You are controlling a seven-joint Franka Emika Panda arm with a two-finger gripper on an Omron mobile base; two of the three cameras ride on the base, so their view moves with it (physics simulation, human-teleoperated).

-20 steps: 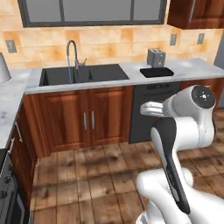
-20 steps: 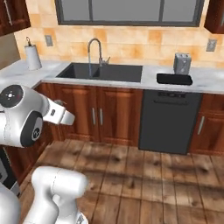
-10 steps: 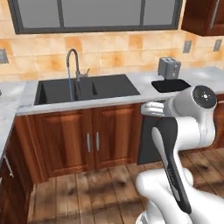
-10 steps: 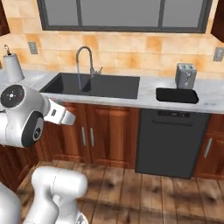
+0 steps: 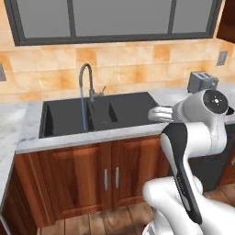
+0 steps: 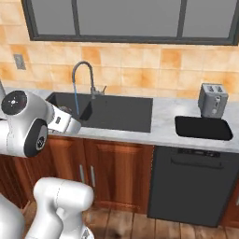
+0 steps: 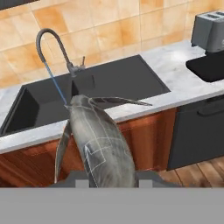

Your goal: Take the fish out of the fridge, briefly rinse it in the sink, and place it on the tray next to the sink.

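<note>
Up close, the fish (image 7: 101,144) sits clamped in the pincer (image 7: 108,180), its grey mottled body pointing out toward the sink (image 7: 109,83) from in front of the wooden cabinets. Behind it the black basin is set into the pale worktop (image 7: 183,76), with a gooseneck tap (image 7: 52,41) at its back edge. Further right, a black tray (image 6: 203,128) lies beside a toaster (image 6: 212,99).

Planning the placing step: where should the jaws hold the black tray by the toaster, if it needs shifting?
Grip the near long rim of the flat black rectangular tray from above. It lies flat on the grey marble counter, and the grey metal toaster stands close behind it.
</note>
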